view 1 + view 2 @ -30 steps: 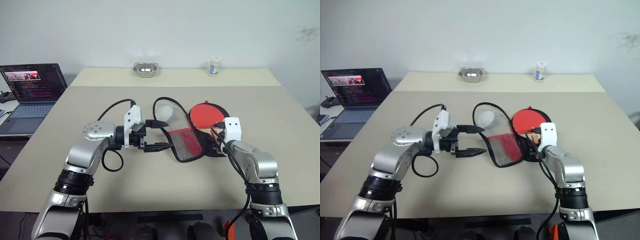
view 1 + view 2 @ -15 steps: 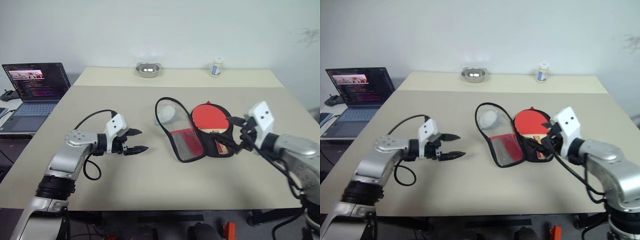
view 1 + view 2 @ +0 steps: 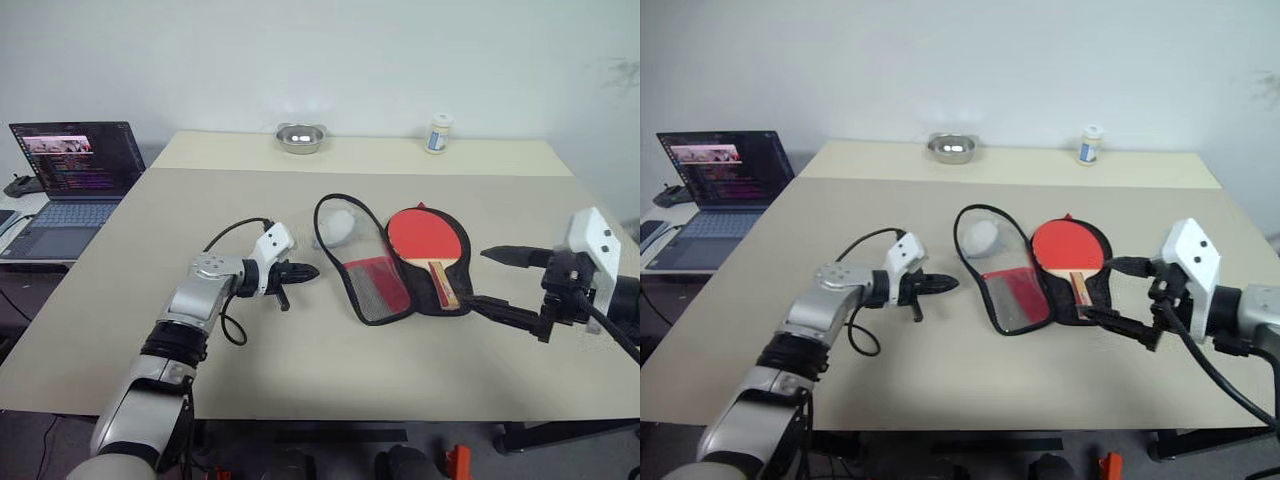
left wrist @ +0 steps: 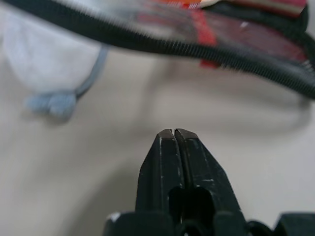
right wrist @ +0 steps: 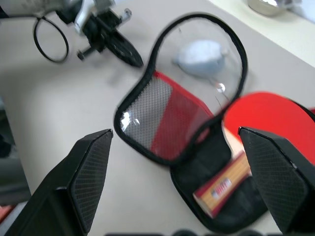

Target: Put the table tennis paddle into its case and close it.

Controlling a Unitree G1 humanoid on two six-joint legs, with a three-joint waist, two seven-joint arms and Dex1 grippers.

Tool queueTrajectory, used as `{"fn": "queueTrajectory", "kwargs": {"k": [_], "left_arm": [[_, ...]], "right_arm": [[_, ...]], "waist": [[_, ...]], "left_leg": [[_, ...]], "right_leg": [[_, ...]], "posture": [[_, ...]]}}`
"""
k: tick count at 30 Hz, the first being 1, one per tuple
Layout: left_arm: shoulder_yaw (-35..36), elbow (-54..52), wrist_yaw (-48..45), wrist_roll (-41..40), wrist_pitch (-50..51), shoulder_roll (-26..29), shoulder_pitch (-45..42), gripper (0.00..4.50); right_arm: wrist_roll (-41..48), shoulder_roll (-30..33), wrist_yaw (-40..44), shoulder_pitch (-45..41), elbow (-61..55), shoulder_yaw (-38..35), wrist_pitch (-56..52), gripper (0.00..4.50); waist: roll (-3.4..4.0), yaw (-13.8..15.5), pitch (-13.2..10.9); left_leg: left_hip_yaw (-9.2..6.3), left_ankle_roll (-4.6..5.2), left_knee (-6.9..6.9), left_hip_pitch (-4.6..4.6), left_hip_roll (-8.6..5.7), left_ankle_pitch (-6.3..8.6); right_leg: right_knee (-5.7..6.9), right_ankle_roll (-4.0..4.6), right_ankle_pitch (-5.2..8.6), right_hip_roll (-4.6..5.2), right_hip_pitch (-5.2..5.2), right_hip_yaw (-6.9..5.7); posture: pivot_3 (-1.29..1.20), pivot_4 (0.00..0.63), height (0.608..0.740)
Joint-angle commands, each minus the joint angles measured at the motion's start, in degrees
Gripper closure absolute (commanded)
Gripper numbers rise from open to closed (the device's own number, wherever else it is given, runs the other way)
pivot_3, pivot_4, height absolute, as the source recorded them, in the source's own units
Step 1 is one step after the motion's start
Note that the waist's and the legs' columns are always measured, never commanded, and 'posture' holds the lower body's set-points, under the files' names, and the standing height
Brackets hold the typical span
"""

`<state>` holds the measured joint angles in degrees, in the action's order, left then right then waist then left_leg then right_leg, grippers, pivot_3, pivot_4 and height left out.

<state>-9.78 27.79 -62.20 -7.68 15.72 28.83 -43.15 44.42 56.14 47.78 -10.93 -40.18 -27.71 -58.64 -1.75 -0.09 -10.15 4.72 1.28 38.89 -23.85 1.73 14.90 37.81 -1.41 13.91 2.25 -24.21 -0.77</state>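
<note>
The case (image 3: 372, 285) lies unzipped and spread flat on the table, its mesh-and-red flap on the left and its black half on the right. On the black half rests the table tennis paddle (image 3: 428, 235), red face up, with its striped wooden handle (image 5: 221, 189) pointing toward me. My left gripper (image 3: 305, 270) is shut and empty, low over the table just left of the flap's black edging (image 4: 197, 46) and pointing at it. Right of the case, my right gripper (image 3: 478, 277) stands wide open and empty, apart from the paddle.
A pale roundish lump (image 3: 335, 228) shows through the flap's clear window. At the back of the table stand a metal bowl (image 3: 298, 137) and a small bottle (image 3: 436, 133). A laptop (image 3: 75, 165) sits open on a side table to the left.
My left gripper has shut and moved right and down toward the case's flap. My right gripper has pulled back and up from the paddle's handle, staying open.
</note>
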Motion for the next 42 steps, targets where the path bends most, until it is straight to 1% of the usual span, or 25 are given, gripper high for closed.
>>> {"fn": "queueTrajectory", "kwargs": {"k": [1, 2, 4, 6, 9, 11, 14, 16, 20, 25, 27, 29, 31, 32, 35, 36, 39, 42], "left_arm": [[0.0, 3.0, -0.5, -0.6, -1.4, -4.1, -5.6, 4.49], [0.2, 3.9, -0.2, -1.0, -1.1, -5.9, -7.1, 4.49], [1.1, 6.7, 1.4, -2.2, -0.3, -11.2, -11.5, 4.49], [1.6, 11.0, 3.5, -2.3, -1.8, -17.0, -16.6, 4.49], [1.4, 19.6, 6.2, -0.9, -7.4, -25.0, -23.9, 4.49], [1.4, 26.2, 8.3, 0.5, -11.4, -29.2, -27.6, 4.49], [2.1, 35.3, 13.9, 2.5, -15.5, -33.6, -30.6, 4.49], [1.7, 38.4, 16.9, 4.4, -18.0, -34.8, -30.2, 4.49], [2.6, 39.1, 15.5, 5.0, -21.1, -33.9, -29.0, 4.49], [4.9, 31.2, 4.6, 1.7, -21.8, -27.2, -24.3, 4.49], [4.9, 28.2, 1.4, 0.9, -20.9, -25.6, -22.7, 4.49], [5.0, 21.0, -2.8, -0.7, -17.2, -21.8, -19.1, 4.49], [6.3, 8.7, -6.8, -4.0, -11.6, -15.9, -13.6, 4.49], [7.1, 2.9, -6.9, -5.4, -9.6, -13.9, -11.2, 4.49], [7.8, -9.7, -4.9, -7.8, -4.7, -10.5, -5.6, 4.49], [7.6, -12.3, -4.0, -8.3, -1.7, -9.7, -4.5, 4.49], [8.2, -18.2, -2.6, -10.2, 1.7, -8.2, -1.7, 4.49], [8.2, -20.9, -1.1, -10.7, 3.8, -7.2, -0.2, 4.49]], "right_arm": [[0.4, 1.7, 0.0, 1.4, -0.7, -3.6, 1.7, 0.0], [0.4, 2.0, 0.0, 1.7, -0.6, -3.8, 1.9, 0.0], [0.2, 2.4, -0.2, 2.2, -0.3, -4.0, 2.0, 0.0], [0.2, 2.9, -0.7, 2.3, -0.1, -3.9, 1.9, 0.0], [0.2, 3.3, -1.2, 2.6, -0.1, -3.7, 1.9, 0.0], [0.4, 3.4, -1.8, 2.8, -0.4, -4.1, 1.2, 0.0], [0.9, 3.4, -3.3, 3.5, -0.8, -5.1, -0.4, 0.0], [0.1, 3.0, -5.9, 3.6, -0.2, -4.7, -1.6, 0.0], [-0.8, 1.8, -9.4, 2.9, 1.4, -3.0, -2.1, 0.0], [-2.9, -1.7, -13.3, -0.6, 7.8, 3.7, -0.5, 0.0], [-4.2, -2.4, -13.9, -1.6, 10.0, 5.5, 0.2, 0.0], [-6.6, -4.5, -14.8, -4.2, 15.0, 9.4, 2.0, 0.0], [-11.0, -8.8, -17.2, -9.5, 24.8, 14.7, 4.8, 0.0], [-12.6, -10.6, -17.8, -11.8, 29.6, 16.0, 6.0, 0.0], [-14.2, -13.9, -17.6, -16.0, 39.6, 16.5, 7.9, 0.0], [-14.9, -14.2, -17.0, -16.7, 41.5, 16.9, 8.4, 0.0], [-16.6, -15.0, -15.3, -18.7, 46.4, 18.6, 10.1, 0.0], [-18.9, -16.4, -14.5, -21.3, 51.6, 20.2, 12.6, 0.0]], "waist": [[-0.02, 0.1, 0.0], [-0.02, 0.1, 0.0], [-0.06, 0.5, 0.0], [-0.12, 1.0, -0.1], [-0.13, 1.3, -0.1], [-0.12, 1.3, -0.1], [-0.08, 0.8, 0.0], [-0.08, 0.4, 0.0], [-0.08, 0.1, 0.0], [-0.06, -0.2, 0.0], [-0.05, -0.1, 0.0], [-0.05, -0.1, 0.0], [-0.04, -0.7, 0.0], [-0.05, -1.3, 0.0], [-0.04, -1.3, 0.0], [-0.01, -0.9, 0.0], [0.01, 0.0, 0.0], [0.01, 0.0, 0.0]], "left_leg": [[-0.02, 0.0, 0.01, 0.0, -0.01, 0.0], [-0.02, 0.0, 0.03, -0.01, -0.02, 0.0], [-0.01, 0.0, 0.05, -0.03, -0.06, 0.0], [-0.03, 0.01, 0.08, -0.09, -0.09, 0.0], [-0.02, 0.06, 0.08, -0.16, -0.13, 0.03], [-0.01, 0.12, 0.06, -0.19, -0.14, 0.07], [0.01, 0.15, -0.04, -0.18, -0.11, 0.09], [-0.02, 0.15, -0.09, -0.16, -0.07, 0.09], [-0.02, 0.15, -0.1, -0.15, -0.04, 0.09], [0.06, 0.13, -0.06, -0.12, -0.03, 0.08], [0.07, 0.12, -0.05, -0.1, -0.04, 0.07], [0.07, 0.12, -0.04, -0.1, -0.05, 0.07], [0.09, 0.12, 0.01, -0.1, -0.04, 0.07], [0.15, 0.12, 0.02, -0.03, -0.04, 0.07], [0.12, 0.08, 0.04, -0.03, -0.02, 0.04], [0.09, 0.06, 0.04, -0.04, -0.03, 0.03], [0.09, 0.04, 0.07, -0.04, -0.09, 0.02], [0.11, 0.05, 0.11, -0.02, -0.11, 0.02]], "right_leg": [[0.0, -0.01, 0.0, 0.0, 0.03, -0.01], [0.0, -0.03, 0.0, 0.0, 0.02, -0.01], [-0.03, -0.07, -0.01, 0.02, 0.03, 0.0], [-0.07, -0.11, -0.03, 0.03, 0.04, -0.02], [-0.2, -0.19, -0.06, 0.02, 0.03, -0.01], [-0.3, -0.18, -0.06, 0.01, 0.02, 0.0], [-0.52, -0.17, -0.08, -0.07, 0.03, 0.07], [-0.55, -0.16, -0.07, -0.09, 0.03, 0.08], [-0.5, -0.16, -0.08, -0.1, 0.0, 0.06], [-0.45, -0.18, -0.12, -0.07, 0.02, 0.09], [-0.38, -0.17, -0.12, -0.05, 0.02, 0.08], [-0.35, -0.17, -0.12, -0.05, 0.02, 0.07], [-0.32, -0.16, -0.13, -0.05, 0.02, 0.11], [-0.26, -0.16, -0.13, -0.07, 0.02, 0.16], [-0.04, -0.14, -0.12, -0.02, -0.05, 0.15], [0.01, -0.13, -0.12, -0.01, -0.05, 0.14], [0.07, -0.14, -0.12, 0.02, -0.03, 0.12], [0.05, -0.16, -0.14, 0.03, 0.02, 0.11]], "posture": [[0.0, 0.15, 0.74], [0.0, 0.15, 0.74], [0.0, 0.15, 0.74], [0.0, 0.15, 0.74], [0.0, 0.15, 0.74], [0.0, 0.15, 0.74], [0.0, 0.15, 0.74], [0.0, 0.15, 0.74], [0.0, 0.15, 0.74], [0.0, 0.15, 0.74], [0.0, 0.15, 0.74], [0.0, 0.15, 0.74], [0.0, 0.15, 0.74], [0.0, 0.15, 0.74], [0.0, 0.15, 0.74], [0.0, 0.15, 0.74], [0.0, 0.15, 0.74], [0.0, 0.15, 0.74]]}}
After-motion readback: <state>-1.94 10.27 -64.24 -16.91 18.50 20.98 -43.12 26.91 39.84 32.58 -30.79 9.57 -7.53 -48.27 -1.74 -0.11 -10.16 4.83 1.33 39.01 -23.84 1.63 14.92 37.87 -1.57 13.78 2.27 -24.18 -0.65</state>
